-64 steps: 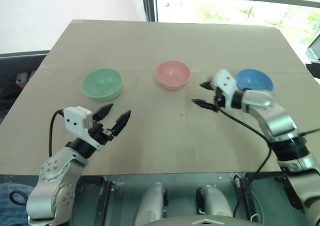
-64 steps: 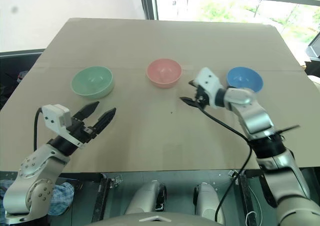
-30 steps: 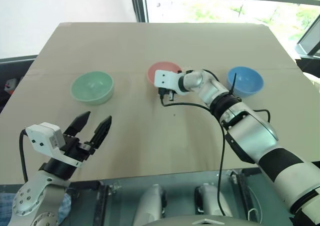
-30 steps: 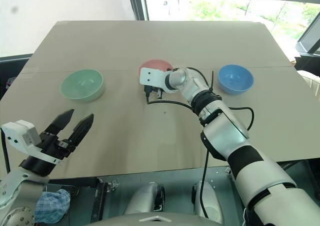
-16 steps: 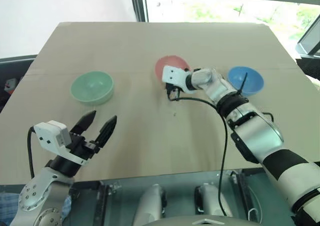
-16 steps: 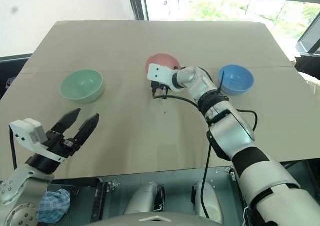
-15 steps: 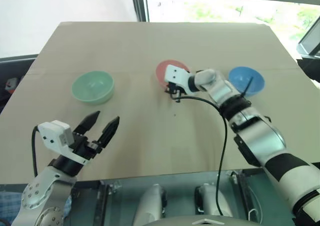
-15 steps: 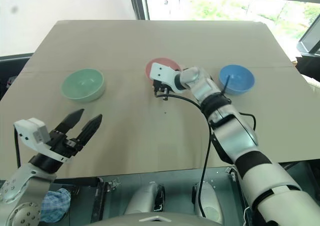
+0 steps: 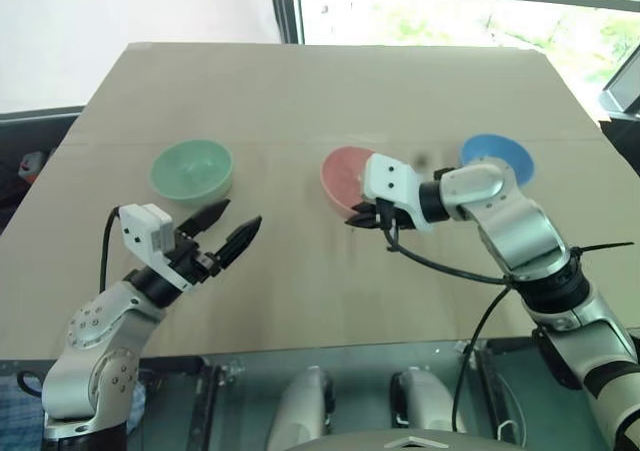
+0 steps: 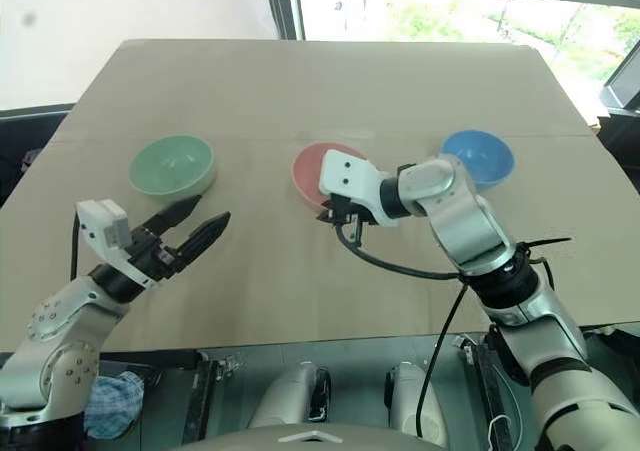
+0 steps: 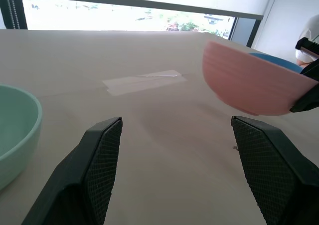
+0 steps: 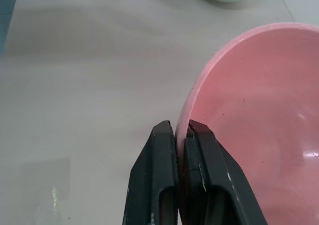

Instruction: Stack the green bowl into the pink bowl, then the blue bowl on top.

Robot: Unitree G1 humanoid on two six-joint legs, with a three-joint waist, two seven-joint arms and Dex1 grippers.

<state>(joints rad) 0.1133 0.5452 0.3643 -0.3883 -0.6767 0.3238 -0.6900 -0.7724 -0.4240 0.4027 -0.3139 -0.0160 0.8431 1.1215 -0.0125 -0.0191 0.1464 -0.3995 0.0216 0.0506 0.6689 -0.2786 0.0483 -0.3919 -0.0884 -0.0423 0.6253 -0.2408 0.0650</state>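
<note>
The pink bowl (image 9: 343, 174) hangs tilted just above the middle of the table, and my right gripper (image 12: 179, 127) is shut on its near rim. The green bowl (image 9: 192, 171) rests on the table to the left. The blue bowl (image 9: 497, 157) sits to the right, behind my right forearm. My left gripper (image 9: 240, 213) is open with nothing between its fingers, hovering in front of the green bowl and pointing toward the table's middle. In the left wrist view the green bowl (image 11: 15, 130) lies beside one finger and the pink bowl (image 11: 249, 83) floats ahead.
The tan tabletop (image 9: 300, 81) stretches bare behind the bowls up to a window at the back. A black cable (image 9: 440, 271) loops down from my right wrist across the table's front. The table's front edge (image 9: 320, 349) runs just beneath both arms.
My right gripper has drawn the pink bowl toward the front of the table and tipped it up off the surface. My left gripper has barely moved, staying in front of the green bowl, still open.
</note>
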